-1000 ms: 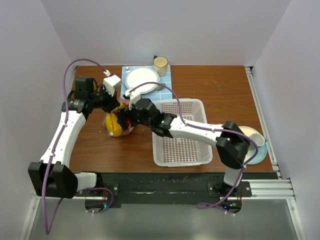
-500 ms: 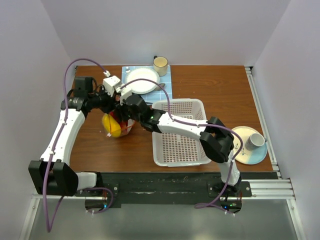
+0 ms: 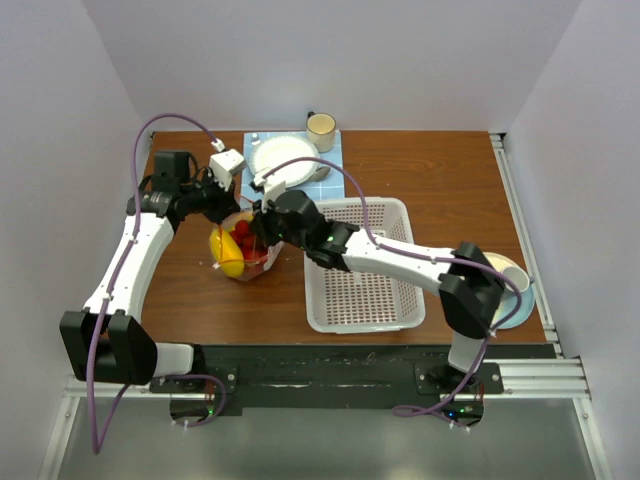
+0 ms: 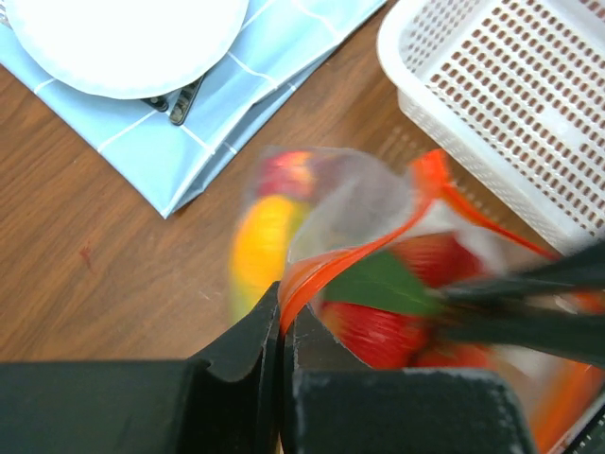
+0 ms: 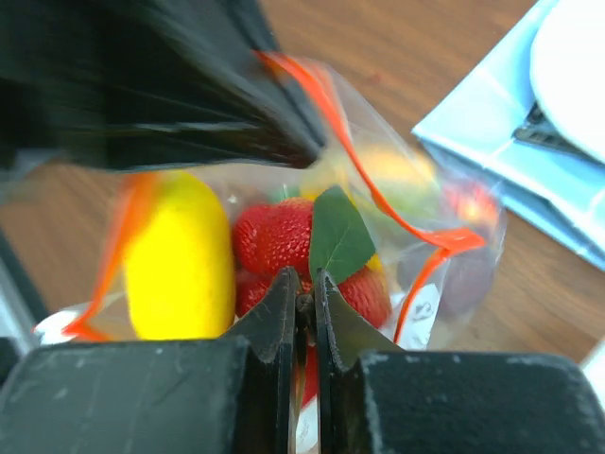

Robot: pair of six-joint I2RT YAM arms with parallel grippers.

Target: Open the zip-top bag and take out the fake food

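The left claw (image 4: 282, 317) was pinched shut on the orange-red strip (image 4: 340, 260) of the zip-top bag (image 4: 364, 194), its two fingers pressed together with the strip coming up out of the seam between them. The right claw (image 5: 302, 295) was also closed tight, its fingers gripping the opposite side of the same bag; the exact spot it held was hidden behind the fingers. The bag hung between the two claws with its mouth pulled apart, the strip curving away from each claw in a loop. From above, the bag (image 3: 240, 252) sat just in front of both claws, and whether it touched the wooden bench (image 3: 440, 180) could not be told. The fake food (image 3: 234, 250) was inside the bag, directly beyond the right claw's fingertips: a yellow piece (image 5: 180, 265), red strawberries (image 5: 279, 236) with a green leaf (image 5: 340, 232), and more pieces too blurred to name. A white basket (image 3: 360, 265) stood just beside the right claw, under that arm. A white plate (image 3: 285, 155) lay on a blue cloth (image 3: 332, 150) near the claws on the far side, and a cup (image 3: 320, 128) stood beyond the plate.
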